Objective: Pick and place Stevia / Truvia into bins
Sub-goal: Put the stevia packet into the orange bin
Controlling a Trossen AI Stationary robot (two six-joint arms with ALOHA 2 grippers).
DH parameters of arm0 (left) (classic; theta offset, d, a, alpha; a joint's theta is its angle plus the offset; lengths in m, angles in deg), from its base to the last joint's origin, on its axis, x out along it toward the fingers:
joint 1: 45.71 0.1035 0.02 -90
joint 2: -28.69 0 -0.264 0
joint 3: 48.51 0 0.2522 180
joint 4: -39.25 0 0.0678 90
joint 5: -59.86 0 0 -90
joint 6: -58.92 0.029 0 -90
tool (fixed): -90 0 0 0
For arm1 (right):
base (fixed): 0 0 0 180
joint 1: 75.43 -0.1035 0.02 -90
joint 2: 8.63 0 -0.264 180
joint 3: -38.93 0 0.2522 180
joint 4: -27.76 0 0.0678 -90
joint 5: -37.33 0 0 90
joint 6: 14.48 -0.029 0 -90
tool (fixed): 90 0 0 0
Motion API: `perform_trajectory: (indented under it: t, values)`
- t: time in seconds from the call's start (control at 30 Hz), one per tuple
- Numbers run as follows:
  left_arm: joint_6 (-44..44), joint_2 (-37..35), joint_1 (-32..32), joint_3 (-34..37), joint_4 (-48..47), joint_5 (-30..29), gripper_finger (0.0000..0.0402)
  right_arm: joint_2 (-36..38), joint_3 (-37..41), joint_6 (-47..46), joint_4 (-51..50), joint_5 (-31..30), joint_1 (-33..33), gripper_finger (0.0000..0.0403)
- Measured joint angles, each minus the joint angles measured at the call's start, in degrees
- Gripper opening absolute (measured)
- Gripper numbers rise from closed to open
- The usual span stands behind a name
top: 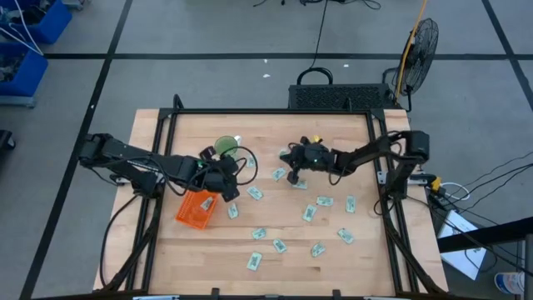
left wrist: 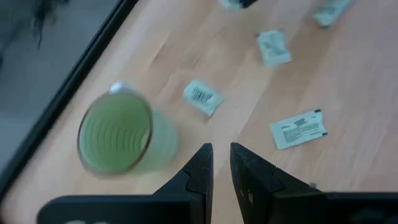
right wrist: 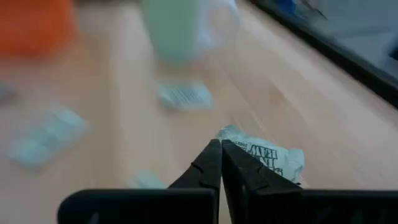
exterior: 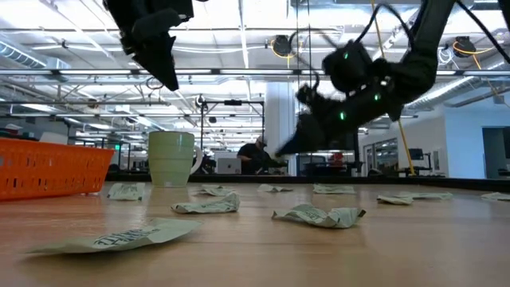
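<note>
The right gripper (right wrist: 220,149) has its two dark fingers pinched together on the edge of a crumpled white paper packet with green print (right wrist: 267,155), near mid-table. The left gripper (left wrist: 221,155), fingers a narrow gap apart and holding nothing, hangs beside the round green cup (left wrist: 118,134), just above the small bright orange plastic bin (top: 196,208). More packets (top: 308,212) lie scattered across the wooden table (top: 375,267).

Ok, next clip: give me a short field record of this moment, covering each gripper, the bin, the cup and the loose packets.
right gripper: shut on a Stevia packet, above the table's middle
left gripper: nearly closed, nothing between its fingers, raised near the green cup
orange bin: on the table, under the left arm; a packet visible inside
loose packets: many, scattered right of the bin
</note>
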Motion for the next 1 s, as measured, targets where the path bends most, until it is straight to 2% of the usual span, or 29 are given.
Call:
perform_trajectory:
  t: [0.13,0.27,0.43,0.5,0.77,0.87,1.0]
  values:
    - [12.1,0.1,0.0,2.9,8.4,1.6,0.006,4.1,0.0,-5.9,0.5,10.2,0.1,0.0001]
    - [20.3,0.1,0.3,7.6,22.2,3.8,0.0061,6.5,0.0,-11.2,0.7,21.5,0.0,0.0001]
    - [29.6,0.2,0.4,10.9,33.3,6.3,0.0076,7.3,0.0,-16.7,1.3,30.3,0.1,0.0001]
    - [31.1,0.4,0.6,11.2,35.7,7.8,0.0095,7.2,0.0,-18.3,1.2,32.0,0.0,0.0001]
    - [39.4,3.3,1.4,11.2,45.4,10.7,0.0184,7.3,0.0,-22.1,4.4,32.1,-1.7,0.0001]
    - [40.9,6.5,2.5,11.0,51.5,12.9,0.02,7.3,0.0,-22.3,6.1,32.2,-2.8,0.0001]
    - [43.5,10.3,3.3,11.1,56.2,12.9,0.0204,7.3,0.0,-22.8,7.8,32.2,-4.0,0.0001]
